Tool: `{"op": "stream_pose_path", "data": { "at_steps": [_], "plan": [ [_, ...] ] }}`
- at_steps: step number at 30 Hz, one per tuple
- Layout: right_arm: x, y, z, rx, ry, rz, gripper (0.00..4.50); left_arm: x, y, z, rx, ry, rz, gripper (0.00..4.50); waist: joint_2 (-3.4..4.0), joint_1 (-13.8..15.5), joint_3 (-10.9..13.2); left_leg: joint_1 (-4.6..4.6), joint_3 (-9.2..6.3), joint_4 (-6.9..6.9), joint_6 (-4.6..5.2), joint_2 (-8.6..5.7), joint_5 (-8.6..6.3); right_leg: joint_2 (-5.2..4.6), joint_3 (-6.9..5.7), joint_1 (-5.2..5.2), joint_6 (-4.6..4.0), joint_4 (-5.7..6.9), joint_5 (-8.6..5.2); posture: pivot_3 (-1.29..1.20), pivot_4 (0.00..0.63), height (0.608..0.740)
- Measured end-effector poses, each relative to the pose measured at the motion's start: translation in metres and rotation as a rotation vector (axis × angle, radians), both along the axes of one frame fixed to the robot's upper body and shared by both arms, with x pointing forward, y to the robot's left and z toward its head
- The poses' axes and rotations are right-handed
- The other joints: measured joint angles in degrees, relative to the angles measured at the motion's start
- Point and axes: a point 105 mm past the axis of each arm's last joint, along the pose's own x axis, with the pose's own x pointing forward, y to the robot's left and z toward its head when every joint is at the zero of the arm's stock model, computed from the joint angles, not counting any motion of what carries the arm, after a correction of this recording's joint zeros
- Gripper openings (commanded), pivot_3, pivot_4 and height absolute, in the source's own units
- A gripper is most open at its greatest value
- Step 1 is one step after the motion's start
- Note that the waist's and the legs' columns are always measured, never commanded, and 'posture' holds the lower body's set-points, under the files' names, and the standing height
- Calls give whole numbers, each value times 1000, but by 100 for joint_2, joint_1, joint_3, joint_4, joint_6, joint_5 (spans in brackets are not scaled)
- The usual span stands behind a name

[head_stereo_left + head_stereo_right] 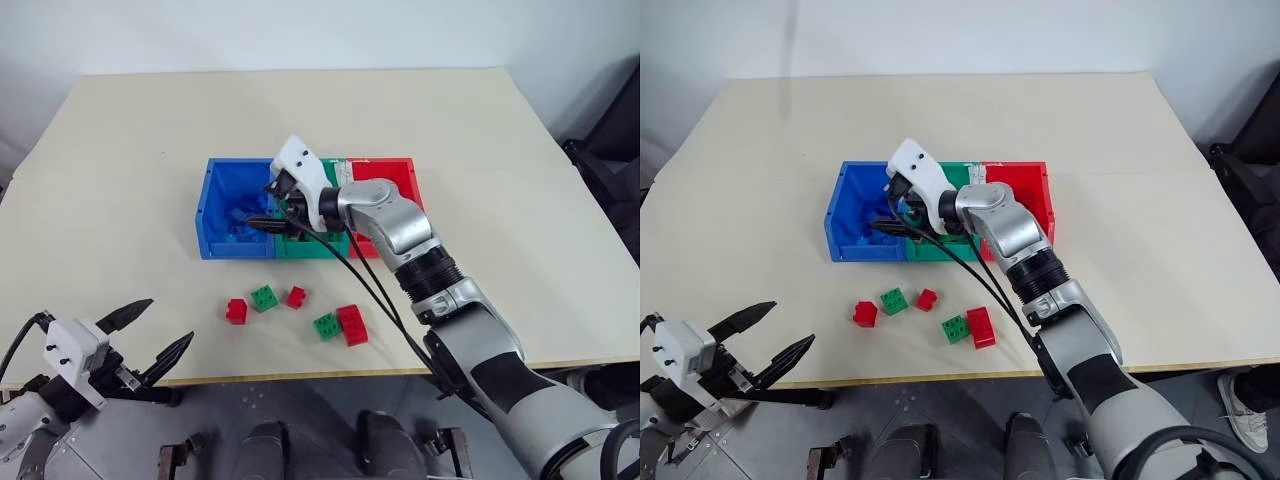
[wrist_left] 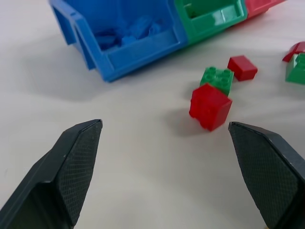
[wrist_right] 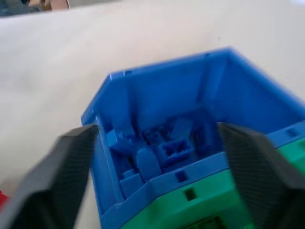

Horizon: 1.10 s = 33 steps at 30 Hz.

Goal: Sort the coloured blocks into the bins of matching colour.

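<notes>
Three joined bins stand mid-table: the blue bin [image 1: 212,222], the green bin [image 1: 300,247] and the red bin [image 1: 395,176]. My right gripper [image 1: 258,208] hovers over the blue bin, open, with nothing between its fingers. Several blue blocks [image 3: 167,148] lie in that bin. In front of the bins on the table lie a red block [image 1: 236,311], a green block [image 1: 265,298], a red block [image 1: 296,296], a green block [image 1: 327,325] and a longer red block [image 1: 352,324]. My left gripper [image 1: 170,320] is open and empty at the near left, pointing toward the loose blocks.
The beige table [image 1: 120,150] has wide bare areas to the left, right and behind the bins. Its front edge [image 1: 300,376] runs beneath my left gripper. Black cables [image 1: 370,290] hang from my right wrist above the loose blocks.
</notes>
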Motion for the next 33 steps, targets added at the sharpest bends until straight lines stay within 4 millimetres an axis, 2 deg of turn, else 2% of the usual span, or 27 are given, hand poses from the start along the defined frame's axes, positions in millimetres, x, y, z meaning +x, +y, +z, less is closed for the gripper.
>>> {"op": "stream_pose_path", "data": {
  "at_steps": [2, 7, 10, 14, 18, 20, 22, 26, 29, 33],
  "plan": [
    [-6, -15, -2, 8, -26, 26, 4484, 5, -5, 2, 7, -1, -29, 4500, -5, 13, -3, 0, 1, 4, 4, -2, -5, -1, 0, 3, 0, 2, 0, 0, 150, 740],
    [-29, -89, -22, 16, -66, 60, 4484, 25, -28, 12, 33, -13, -169, 4500, -9, 49, -5, 0, 11, 14, 13, -6, -13, -5, 4, 8, 3, -2, 2, 0, 150, 740],
    [-47, -144, -43, -40, -103, 25, 4484, 39, -45, 14, 49, -5, -277, 4500, -9, 68, -5, 3, 16, 9, 12, -3, -12, -3, 3, 8, 3, -7, 2, 0, 150, 740],
    [-74, -198, -76, -149, -43, -36, 4484, 49, -64, 13, 49, 13, -395, 4500, -8, 55, -5, 4, 22, 11, 12, -2, -12, -4, 5, 8, 4, -10, 2, 0, 150, 740],
    [-98, -234, -92, -194, 38, -111, 4484, 52, -85, 10, 105, 21, -543, 4500, -8, 0, -5, 13, 28, 13, 12, 1, -12, -3, 7, 14, 5, -8, 2, 0, 150, 740],
    [-106, -236, -95, -194, 64, -116, 4484, 53, -92, 9, 111, 21, -592, 4500, -8, -10, -5, 21, 33, 14, 11, 4, -12, -3, 12, 14, 5, -5, 2, 0, 150, 740],
    [-113, -229, -94, -174, 86, -107, 4484, 54, -95, 9, 113, 23, -620, 4500, -8, -3, -5, 21, 33, 15, 11, 5, -11, -2, 12, 14, 5, -2, 2, 0, 150, 740],
    [-121, -191, -86, -99, 103, -70, 4484, 54, -95, 6, 115, 33, -653, 4500, -8, 17, -5, 21, 27, 21, 11, 4, -12, -3, 11, 18, 5, -3, 3, 0, 150, 740],
    [-125, -163, -96, -64, 184, -93, 4484, 50, -91, 2, 123, 71, -663, 4500, -8, 32, -5, 18, 22, 21, 11, 2, -12, -4, 11, 18, 5, -3, 2, 0, 150, 740],
    [-120, -149, -108, -68, 241, -175, 4484, 45, -81, -4, 119, 108, -626, 4500, -8, 50, -5, 14, 20, 25, 13, 0, -13, -4, 12, 18, 6, -5, 3, 0, 150, 740]
  ]
}}
